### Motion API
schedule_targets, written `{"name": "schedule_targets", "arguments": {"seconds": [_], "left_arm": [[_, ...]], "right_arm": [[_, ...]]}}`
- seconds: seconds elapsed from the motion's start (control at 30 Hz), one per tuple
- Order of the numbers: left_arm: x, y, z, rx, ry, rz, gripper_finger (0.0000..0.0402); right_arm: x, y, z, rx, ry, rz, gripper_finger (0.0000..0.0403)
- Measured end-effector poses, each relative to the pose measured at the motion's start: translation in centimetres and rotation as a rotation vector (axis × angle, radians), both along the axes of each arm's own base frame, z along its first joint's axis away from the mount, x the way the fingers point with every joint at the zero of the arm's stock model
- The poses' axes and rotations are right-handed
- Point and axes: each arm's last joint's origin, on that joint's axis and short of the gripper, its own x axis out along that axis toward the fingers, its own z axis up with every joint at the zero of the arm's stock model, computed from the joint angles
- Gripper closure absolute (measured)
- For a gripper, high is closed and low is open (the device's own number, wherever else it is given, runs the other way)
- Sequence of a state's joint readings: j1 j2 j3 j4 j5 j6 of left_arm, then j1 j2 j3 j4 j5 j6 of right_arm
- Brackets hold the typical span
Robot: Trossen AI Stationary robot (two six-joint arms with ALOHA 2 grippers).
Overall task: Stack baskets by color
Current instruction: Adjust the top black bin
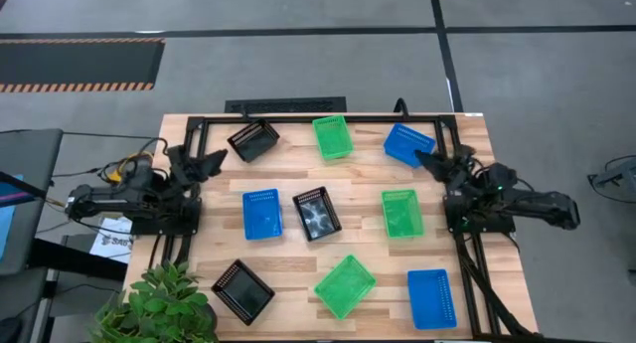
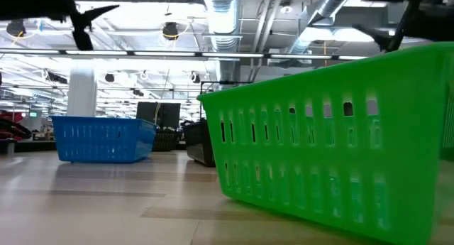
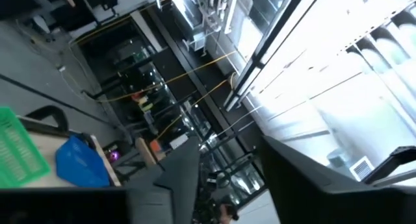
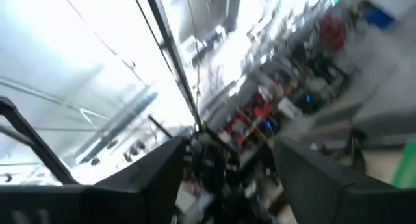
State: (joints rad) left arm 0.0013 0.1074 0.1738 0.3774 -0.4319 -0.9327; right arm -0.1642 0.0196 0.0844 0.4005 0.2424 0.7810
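Several mesh baskets lie apart on the wooden table point(image 1: 298, 258), each resting on its base. The black ones are at far left point(image 1: 252, 139), centre point(image 1: 317, 213) and near left point(image 1: 242, 290). The green ones are at far centre point(image 1: 333, 137), right of centre point(image 1: 401, 213) and near centre point(image 1: 345, 285). The blue ones are at far right point(image 1: 408, 144), left of centre point(image 1: 262, 214) and near right point(image 1: 431, 298). My left gripper point(image 1: 206, 161) stands open above the table's left edge, tipped upward. My right gripper point(image 1: 433, 163) stands open above the right edge. Neither touches a basket.
A black frame rail point(image 1: 318, 117) runs along the far edge and down both sides. A potted plant point(image 1: 159, 303) stands at the near left corner. Cables and papers point(image 1: 109, 234) lie left of the table. Bare wood shows between the baskets.
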Motion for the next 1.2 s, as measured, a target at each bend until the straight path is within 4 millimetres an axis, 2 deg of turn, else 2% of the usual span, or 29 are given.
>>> {"name": "schedule_targets", "arguments": {"seconds": [0.13,0.27,0.4,0.53,0.7,0.9,1.07,1.2], "left_arm": [[0.8,0.0,2.3,0.025,0.038,0.006,0.0206],[2.2,0.0,4.7,0.058,0.127,0.015,0.0188],[4.3,-0.1,7.1,0.106,0.325,-0.004,0.0184],[6.3,-0.1,9.1,0.125,0.625,-0.029,0.0184],[7.4,-0.1,11.4,0.116,0.941,-0.034,0.0184],[7.1,0.5,13.2,0.106,1.148,0.071,0.0184],[6.9,1.4,12.7,0.050,1.227,0.102,0.0184],[6.9,2.2,11.4,0.003,1.287,0.099,0.0184]], "right_arm": [[-1.0,-0.1,2.4,-0.079,-0.038,-0.073,0.0130],[-1.6,-0.1,4.5,-0.159,-0.038,-0.145,0.0130],[-1.5,-0.2,6.2,-0.204,-0.009,-0.186,0.0130],[-0.6,-0.4,7.4,-0.190,0.078,-0.178,0.0129],[1.1,-0.9,8.4,-0.068,0.332,-0.130,0.0129],[4.0,-1.5,9.2,0.039,0.672,-0.109,0.0129],[7.2,-2.4,10.3,-0.005,0.802,-0.107,0.0129],[10.0,-3.4,9.7,-0.005,0.912,-0.114,0.0129]]}}
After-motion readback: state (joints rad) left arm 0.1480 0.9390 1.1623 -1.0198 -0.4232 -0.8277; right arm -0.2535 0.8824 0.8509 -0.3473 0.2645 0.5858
